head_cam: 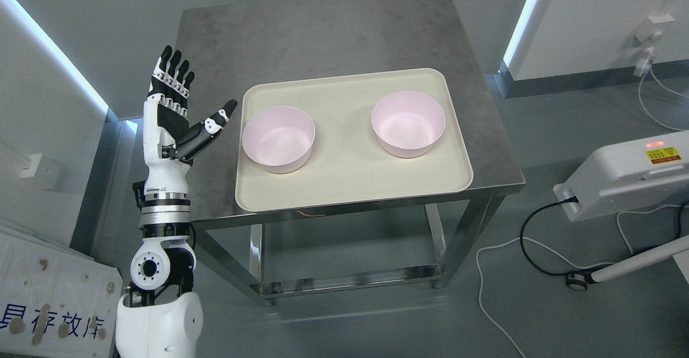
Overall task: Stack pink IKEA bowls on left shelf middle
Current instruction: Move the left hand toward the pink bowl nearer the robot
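Observation:
Two pink bowls stand upright and apart on a cream tray [344, 183] on a steel table [323, 35]. One pink bowl [278, 138] is at the tray's left side, the other pink bowl [408, 123] at its right. My left hand [185, 99] is raised at the table's left edge, just left of the tray, with fingers [171, 70] straight up and thumb pointing toward the left bowl. It is open and holds nothing. A small gap separates the thumb tip from the tray's rim. The right arm is out of view.
The table has a low crossbar frame [350, 280] underneath. A white machine [624, 175] with cables on the floor stands at the right. A white printed board [48, 293] leans at the lower left. Walls with light strips flank the table.

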